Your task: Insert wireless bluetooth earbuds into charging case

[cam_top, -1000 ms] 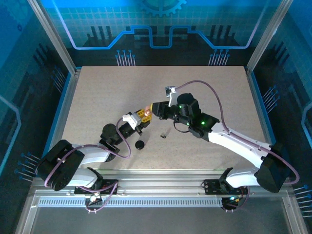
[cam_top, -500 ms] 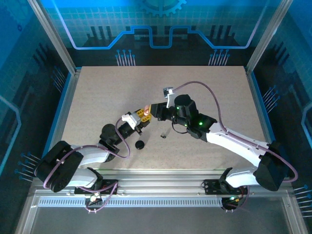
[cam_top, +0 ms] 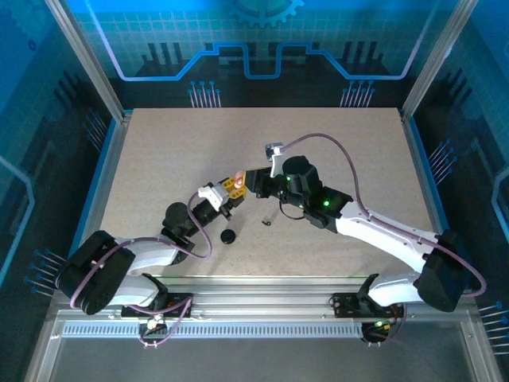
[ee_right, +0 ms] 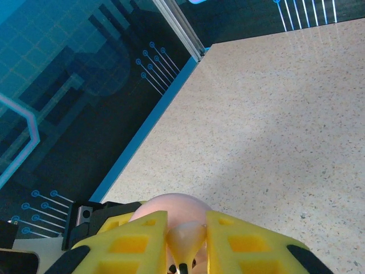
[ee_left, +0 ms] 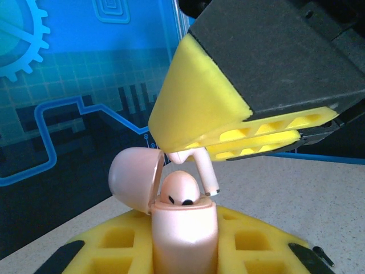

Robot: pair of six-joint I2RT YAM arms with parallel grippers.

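The pale pink charging case (ee_left: 183, 228) is held upright well above the speckled table (cam_top: 334, 143), lid (ee_left: 132, 177) flipped back, clamped tight in the left gripper (ee_left: 183, 251). From where I stand, the right arm has crept a little leftward over the last second. That puts the right gripper (ee_left: 174, 149) directly over the case mouth, jaws pinched almost closed on a pink earbud (ee_left: 199, 168) whose stem hangs down at the free slot. I'd say that is final lining-up before the push. A black round case (cam_top: 228, 235) lies nearer the bases. A second pink earbud (ee_left: 179, 191) already sits inside the pink case, and a black earbud (cam_top: 267, 220) waits on the table.
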